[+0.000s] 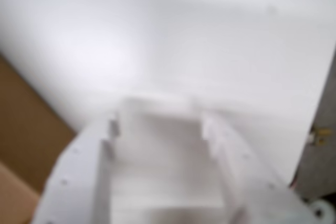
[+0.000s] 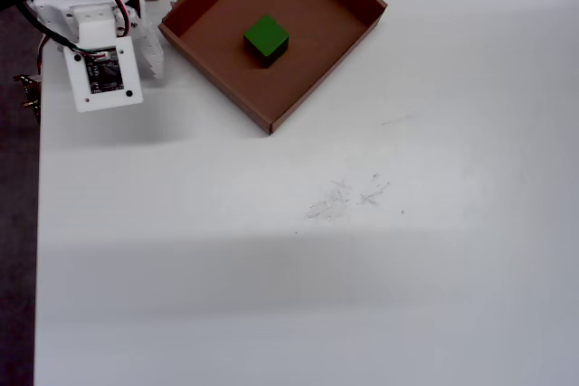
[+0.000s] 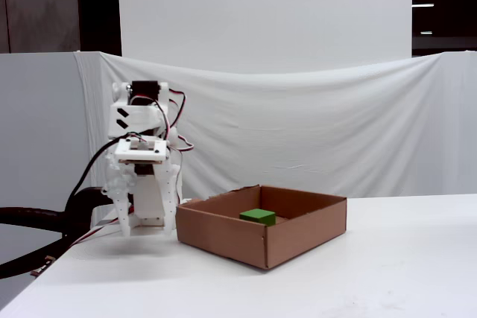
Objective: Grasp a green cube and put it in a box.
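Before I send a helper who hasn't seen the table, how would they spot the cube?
On the white table, find the brown cardboard box beside the white arm. The cube sits on its floor near the middle, the only green thing in sight.

White tabletop (image 2: 362, 268), faint scuff marks (image 2: 348, 196) near the middle. Brown cardboard box (image 2: 308, 97) sits flat on it near the far edge in the overhead view, rotated diagonal to the edges. Robot base (image 3: 138, 221) stands at the far-left corner, just beside the box
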Robot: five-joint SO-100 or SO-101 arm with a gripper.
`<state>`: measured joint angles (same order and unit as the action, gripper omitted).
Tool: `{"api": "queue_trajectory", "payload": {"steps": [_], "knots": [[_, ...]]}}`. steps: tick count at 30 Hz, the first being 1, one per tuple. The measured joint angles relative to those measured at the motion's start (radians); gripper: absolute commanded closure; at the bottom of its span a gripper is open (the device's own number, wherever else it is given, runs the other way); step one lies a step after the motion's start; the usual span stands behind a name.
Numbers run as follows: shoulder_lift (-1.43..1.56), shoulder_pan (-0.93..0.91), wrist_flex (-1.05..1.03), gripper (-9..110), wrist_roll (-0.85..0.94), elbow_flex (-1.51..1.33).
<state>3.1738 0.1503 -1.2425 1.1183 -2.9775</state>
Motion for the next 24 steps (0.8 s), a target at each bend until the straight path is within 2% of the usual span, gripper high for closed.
{"api": "queue_trajectory", "payload": {"steps": [24], "knots": [[0.0,0.0,-0.002,80,-0.015,0.0]]}}
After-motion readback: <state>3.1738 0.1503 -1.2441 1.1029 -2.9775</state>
